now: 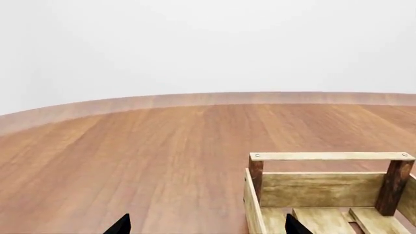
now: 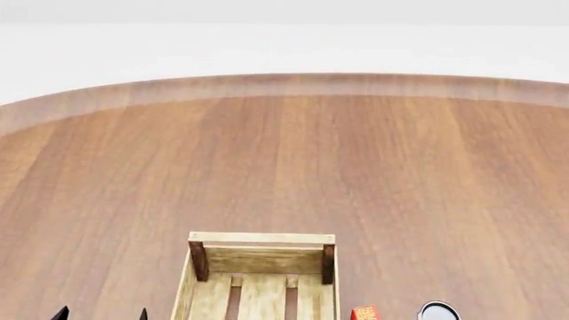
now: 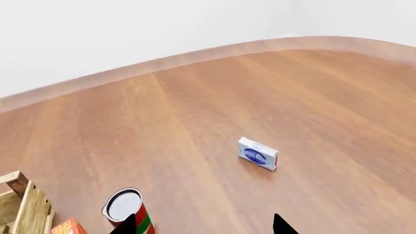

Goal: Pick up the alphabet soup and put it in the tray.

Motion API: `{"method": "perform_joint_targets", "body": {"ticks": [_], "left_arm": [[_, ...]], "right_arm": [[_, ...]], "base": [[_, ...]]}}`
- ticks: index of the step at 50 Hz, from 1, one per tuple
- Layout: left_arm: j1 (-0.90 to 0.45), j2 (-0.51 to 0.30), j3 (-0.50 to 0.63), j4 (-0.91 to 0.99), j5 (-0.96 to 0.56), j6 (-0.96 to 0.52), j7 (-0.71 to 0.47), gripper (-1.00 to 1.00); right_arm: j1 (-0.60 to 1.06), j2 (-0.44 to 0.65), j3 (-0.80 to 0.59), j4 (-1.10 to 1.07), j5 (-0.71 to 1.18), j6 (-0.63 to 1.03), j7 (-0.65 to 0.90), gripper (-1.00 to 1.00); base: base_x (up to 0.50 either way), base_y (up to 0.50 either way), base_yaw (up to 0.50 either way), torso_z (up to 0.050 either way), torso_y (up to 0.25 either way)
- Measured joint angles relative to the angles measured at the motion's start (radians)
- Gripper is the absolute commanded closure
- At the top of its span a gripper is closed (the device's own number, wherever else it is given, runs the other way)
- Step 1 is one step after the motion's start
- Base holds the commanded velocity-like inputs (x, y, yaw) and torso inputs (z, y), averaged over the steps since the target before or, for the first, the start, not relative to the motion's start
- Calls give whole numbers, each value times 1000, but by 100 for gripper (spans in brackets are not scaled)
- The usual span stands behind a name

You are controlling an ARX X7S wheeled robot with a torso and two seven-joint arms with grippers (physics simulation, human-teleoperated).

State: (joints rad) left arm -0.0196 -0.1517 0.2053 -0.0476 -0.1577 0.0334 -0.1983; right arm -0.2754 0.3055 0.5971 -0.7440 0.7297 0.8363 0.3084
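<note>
The alphabet soup is out of view in all three frames. The tray (image 2: 260, 238) is a pale slatted crate with dark corner posts, low in the head view; it also shows in the left wrist view (image 1: 325, 156) and at the edge of the right wrist view (image 3: 21, 205). My left gripper (image 1: 208, 229) is open, and only its two black fingertips show. In the head view this gripper (image 2: 101, 315) sits just left of the tray. My right gripper (image 3: 206, 228) is open, with nothing between its fingers.
A red-and-green can (image 3: 127, 210) with a white top stands right by one right fingertip; the same can (image 2: 438, 311) shows right of the tray. An orange-red box (image 3: 67, 227) lies between can and tray. A small white-and-blue box (image 3: 258, 154) lies farther out on the wooden table (image 2: 284, 153).
</note>
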Motion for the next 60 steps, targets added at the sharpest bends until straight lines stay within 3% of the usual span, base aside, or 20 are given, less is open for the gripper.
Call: {"method": "perform_joint_targets", "body": {"ticks": [60], "left_arm": [[-5,-27,34,0,-34,6,-28,-100]], "right_arm": [[-195,-54,59,136,-75,-142,-69,-100]], "base": [[0,0,0,0,0]]}}
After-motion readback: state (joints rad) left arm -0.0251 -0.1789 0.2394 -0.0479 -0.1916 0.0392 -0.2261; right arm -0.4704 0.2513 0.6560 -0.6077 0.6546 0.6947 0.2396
